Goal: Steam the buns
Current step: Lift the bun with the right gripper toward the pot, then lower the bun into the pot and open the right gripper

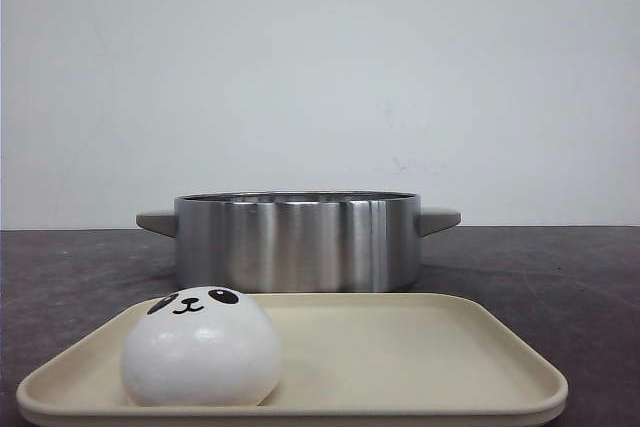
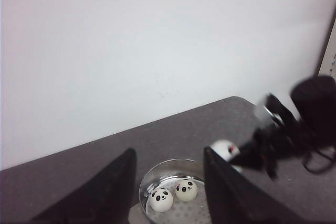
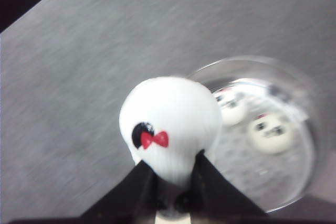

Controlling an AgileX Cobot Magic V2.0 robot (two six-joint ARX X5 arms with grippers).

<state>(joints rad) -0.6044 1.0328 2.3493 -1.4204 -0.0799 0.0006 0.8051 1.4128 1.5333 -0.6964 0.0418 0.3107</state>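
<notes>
Facing up on tray [image 1: 500, 347], bun [image 1: 201, 347]

The front camera sat low, almost level with the tabletop [image 1: 560, 257], close behind the tray [image 1: 420, 357] and facing the wall. Both wrist cameras looked down from high above, and both took in the steel pot [image 2: 173, 182] with two buns inside.

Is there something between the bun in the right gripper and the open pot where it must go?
Nothing visible. The right gripper holds a bun above the table beside the pot; the pot has no lid, and two buns inside leave free floor.
</notes>
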